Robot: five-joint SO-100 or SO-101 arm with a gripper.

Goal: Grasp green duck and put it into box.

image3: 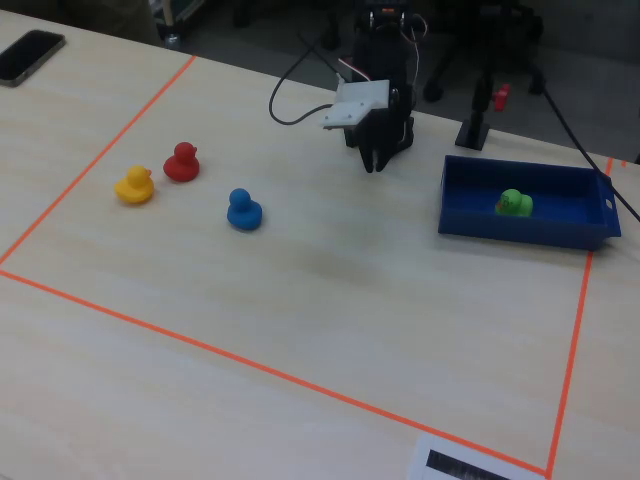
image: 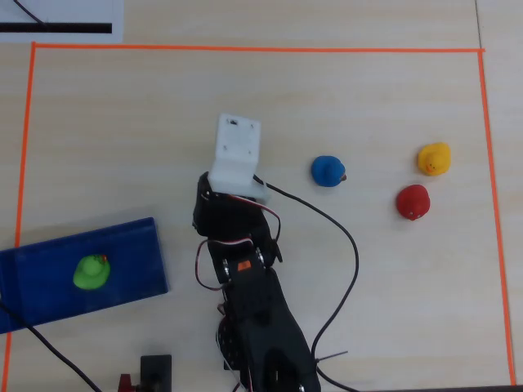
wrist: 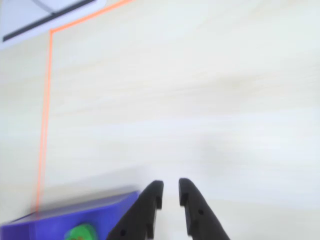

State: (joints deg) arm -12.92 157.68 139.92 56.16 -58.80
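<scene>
The green duck (image: 91, 271) sits inside the blue box (image: 135, 233) at the table's left in the overhead view. It also shows in the fixed view (image3: 514, 203), in the box (image3: 470, 218) at the right, and at the bottom edge of the wrist view (wrist: 80, 232), within the box (wrist: 45, 224). My gripper (wrist: 171, 187) is empty, its black jaws a narrow gap apart, over bare table beside the box's corner. In the fixed view the gripper (image3: 376, 163) points down, left of the box. In the overhead view a white camera mount (image: 235, 155) hides it.
A blue duck (image: 328, 171), a yellow duck (image: 434, 158) and a red duck (image: 413, 202) stand to the right in the overhead view. Orange tape (image: 245, 49) frames the work area. A black cable (image: 351, 253) loops beside the arm. A phone (image3: 30, 55) lies outside the tape.
</scene>
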